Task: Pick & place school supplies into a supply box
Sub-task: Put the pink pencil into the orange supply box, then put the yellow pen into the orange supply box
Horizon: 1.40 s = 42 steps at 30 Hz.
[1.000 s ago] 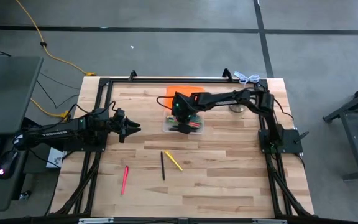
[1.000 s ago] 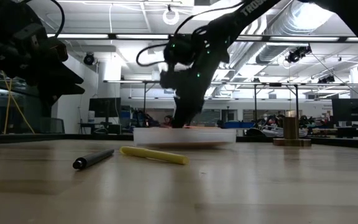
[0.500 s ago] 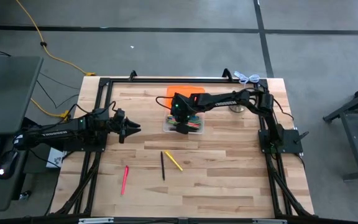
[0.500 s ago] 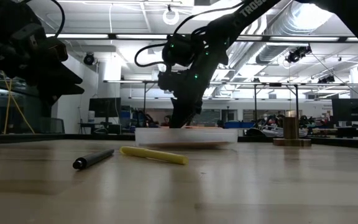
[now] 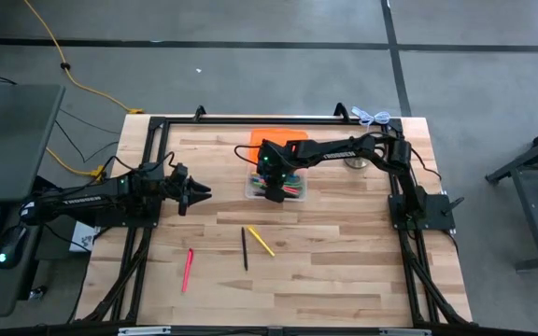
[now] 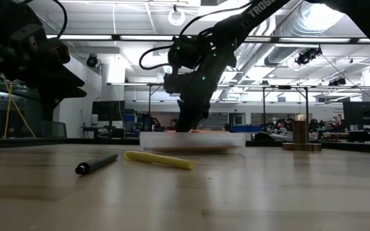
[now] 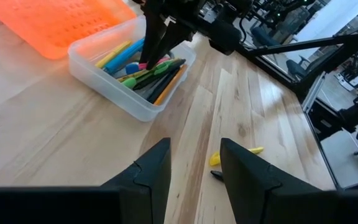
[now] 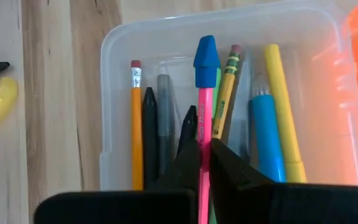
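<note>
Fingers of the right gripper [image 8: 204, 163] pinch a pink pencil with a blue cap [image 8: 204, 112] inside the clear plastic rectangular box [image 5: 275, 183]. Left gripper [image 7: 194, 163], parted and empty, hovers well left of that box over bare wood.

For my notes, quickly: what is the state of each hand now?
Left hand: open, empty.
Right hand: shut on pink pencil, over the supply box.
</note>
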Available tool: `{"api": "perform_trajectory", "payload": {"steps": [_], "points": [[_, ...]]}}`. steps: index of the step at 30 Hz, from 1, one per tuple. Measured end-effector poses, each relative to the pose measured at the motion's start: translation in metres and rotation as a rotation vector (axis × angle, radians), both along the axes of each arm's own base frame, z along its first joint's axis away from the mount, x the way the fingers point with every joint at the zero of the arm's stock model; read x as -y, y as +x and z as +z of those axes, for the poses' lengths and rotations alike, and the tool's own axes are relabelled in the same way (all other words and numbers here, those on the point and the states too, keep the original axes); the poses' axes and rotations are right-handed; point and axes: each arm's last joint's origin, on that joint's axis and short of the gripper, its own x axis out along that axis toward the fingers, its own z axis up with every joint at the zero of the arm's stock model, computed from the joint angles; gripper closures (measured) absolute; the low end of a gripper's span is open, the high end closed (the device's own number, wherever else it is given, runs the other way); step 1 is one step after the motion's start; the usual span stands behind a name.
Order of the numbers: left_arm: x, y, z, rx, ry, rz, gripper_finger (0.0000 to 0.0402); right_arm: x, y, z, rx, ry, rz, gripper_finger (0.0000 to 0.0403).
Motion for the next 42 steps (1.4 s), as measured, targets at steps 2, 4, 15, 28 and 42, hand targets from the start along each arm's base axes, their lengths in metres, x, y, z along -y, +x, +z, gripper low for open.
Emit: {"api": "perform_trajectory", "payload": {"steps": [2, 4, 15, 28, 42], "points": [[0.000, 0.000, 0.000, 0.000, 0.000, -0.002, 0.0234, 0.000, 0.000, 0.000, -0.001, 0.003, 0.002, 0.0402], [0.000, 0.000, 0.000, 0.000, -0.001, -0.001, 0.0234, 0.000, 0.000, 0.000, -0.002, 0.005, 0.002, 0.0400], [0.000, 0.000, 0.000, 0.002, -0.012, -0.001, 0.0234, 0.001, -0.001, 0.000, -0.016, -0.022, -0.023, 0.0307], [0.001, 0.000, 0.001, 0.010, -0.017, -0.025, 0.0234, -0.004, -0.015, 0.048, 0.057, -0.040, -0.047, 0.0279], [0.001, 0.000, 0.001, 0.012, -0.091, -0.009, 0.0234, -0.092, -0.027, 0.119, 0.269, 0.095, 0.127, 0.0279]]}}
